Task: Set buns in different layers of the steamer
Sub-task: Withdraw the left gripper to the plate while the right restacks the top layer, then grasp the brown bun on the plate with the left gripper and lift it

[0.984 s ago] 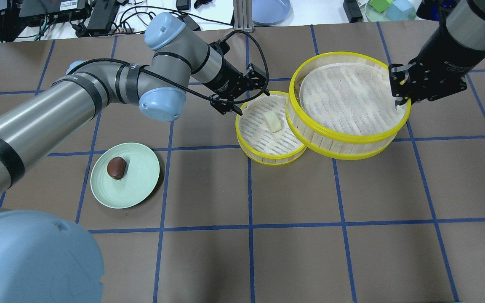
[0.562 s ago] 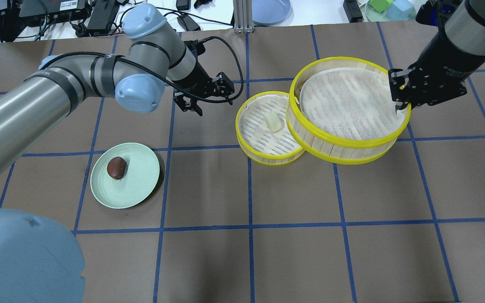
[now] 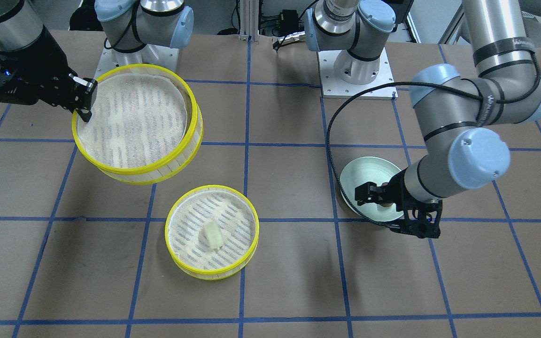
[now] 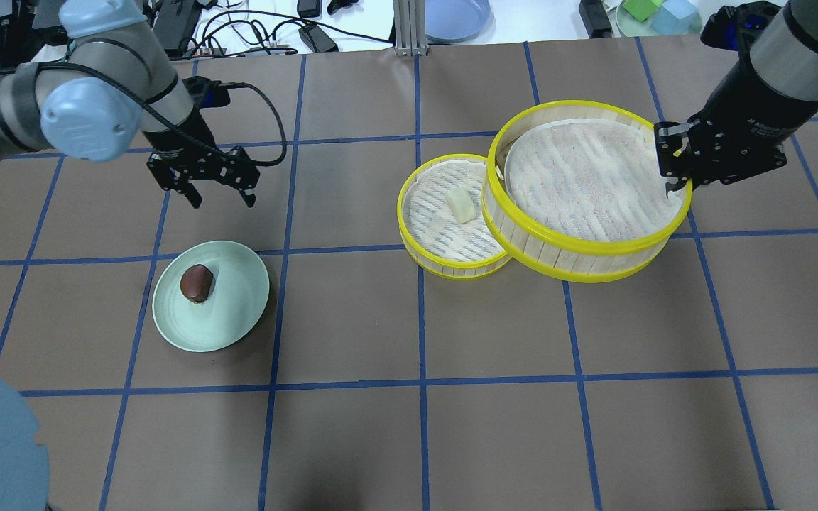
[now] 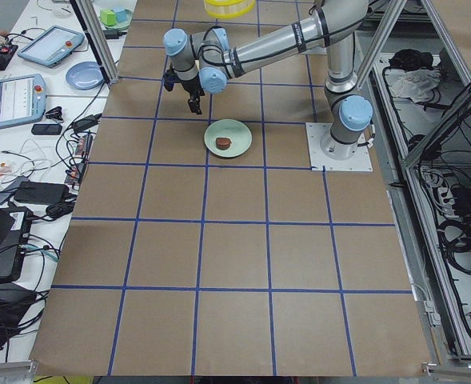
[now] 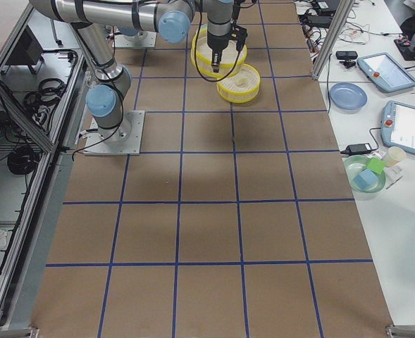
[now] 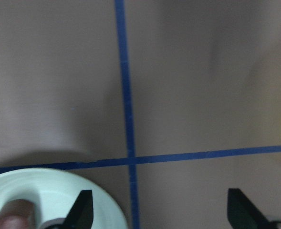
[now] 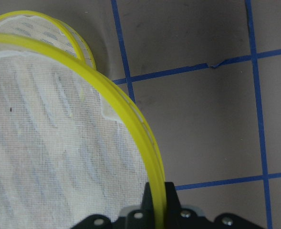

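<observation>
The cream bun (image 4: pixel 460 206) lies in the smaller steamer tray (image 4: pixel 451 266) on the table; it also shows in the front view (image 3: pixel 212 234). My right gripper (image 4: pixel 673 186) is shut on the yellow rim of the larger steamer tray (image 4: pixel 579 245). It holds that tray lifted, with the tray's edge over the smaller tray's right side. The held tray has only its white liner in it. The brown bun (image 4: pixel 197 282) sits on the mint-green plate (image 4: pixel 238 326). My left gripper (image 4: pixel 223 200) is open and empty, above the table just beyond the plate.
A blue plate (image 4: pixel 455 18), cables and a green dish with blocks (image 4: pixel 657 15) lie beyond the mat's far edge. Blue tape lines grid the brown mat. The two robot bases (image 3: pixel 355 70) stand at the near side.
My left gripper has moved left, away from the smaller tray, to a spot beyond the mint plate. My right gripper has kept its hold on the larger tray, which shifted slightly.
</observation>
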{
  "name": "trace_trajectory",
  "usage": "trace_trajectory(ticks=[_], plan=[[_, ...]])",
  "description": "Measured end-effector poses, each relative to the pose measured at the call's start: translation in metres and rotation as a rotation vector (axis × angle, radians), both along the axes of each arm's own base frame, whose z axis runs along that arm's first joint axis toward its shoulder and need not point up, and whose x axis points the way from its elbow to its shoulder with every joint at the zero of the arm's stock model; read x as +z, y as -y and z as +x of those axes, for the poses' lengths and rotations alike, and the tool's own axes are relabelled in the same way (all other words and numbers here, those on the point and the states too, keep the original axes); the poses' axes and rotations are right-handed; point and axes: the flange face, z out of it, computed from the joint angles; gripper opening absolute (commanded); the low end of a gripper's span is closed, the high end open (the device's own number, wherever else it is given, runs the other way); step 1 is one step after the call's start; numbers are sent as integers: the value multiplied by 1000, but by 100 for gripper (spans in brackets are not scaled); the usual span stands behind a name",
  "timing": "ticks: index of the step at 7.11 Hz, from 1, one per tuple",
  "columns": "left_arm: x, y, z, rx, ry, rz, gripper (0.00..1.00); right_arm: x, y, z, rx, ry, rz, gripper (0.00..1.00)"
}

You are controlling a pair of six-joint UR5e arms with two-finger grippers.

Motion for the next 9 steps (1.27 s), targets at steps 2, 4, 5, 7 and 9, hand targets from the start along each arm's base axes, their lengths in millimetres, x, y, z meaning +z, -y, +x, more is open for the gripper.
trace_trajectory(ticks=[2, 4, 5, 7, 9], plan=[[-32, -25, 59, -95, -11, 106, 100, -21, 18, 5, -31, 4, 24, 0], [-62, -44, 67, -100, -35, 173, 99, -68, 59, 59, 25, -36, -9, 0], [-71, -45, 65, -82, -44, 181, 99, -94, 78, 84, 47, -63, -46, 0], [-89, -38, 61, -9, -68, 168, 99, -140, 98, 122, 93, -73, -117, 0], [-108, -33, 61, 11, -77, 172, 96, -166, 103, 135, 112, -69, -139, 0]])
